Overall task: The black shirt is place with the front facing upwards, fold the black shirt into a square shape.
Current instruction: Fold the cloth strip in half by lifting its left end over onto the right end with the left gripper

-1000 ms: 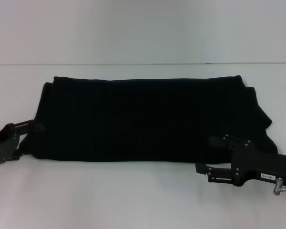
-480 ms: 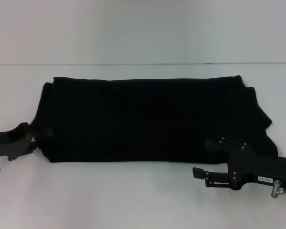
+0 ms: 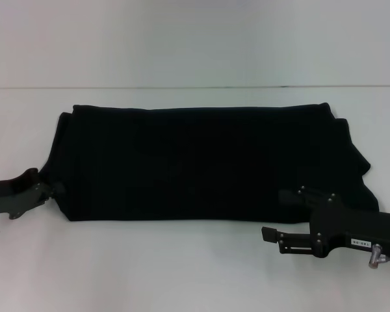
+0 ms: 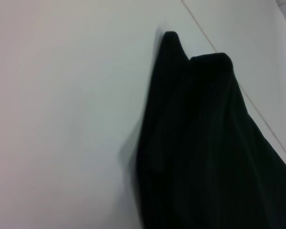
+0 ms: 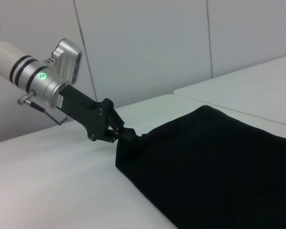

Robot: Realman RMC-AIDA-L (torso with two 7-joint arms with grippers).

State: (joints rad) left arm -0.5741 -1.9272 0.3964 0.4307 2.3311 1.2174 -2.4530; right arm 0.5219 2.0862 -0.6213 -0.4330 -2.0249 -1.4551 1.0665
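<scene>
Black shirt (image 3: 201, 162) folded — left gripper (image 3: 49, 188) pinching corner.

Left hand (image 3: 49, 188) fingertips buried in the black shirt (image 3: 201, 162) corner; right hand (image 3: 283, 214) body cut off at frame edge.

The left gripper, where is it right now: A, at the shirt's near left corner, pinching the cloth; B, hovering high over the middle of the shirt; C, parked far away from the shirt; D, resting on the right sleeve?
A: the left gripper sits at the near left corner of the black shirt, its fingers closed on the cloth edge, as the right wrist view shows.
</scene>
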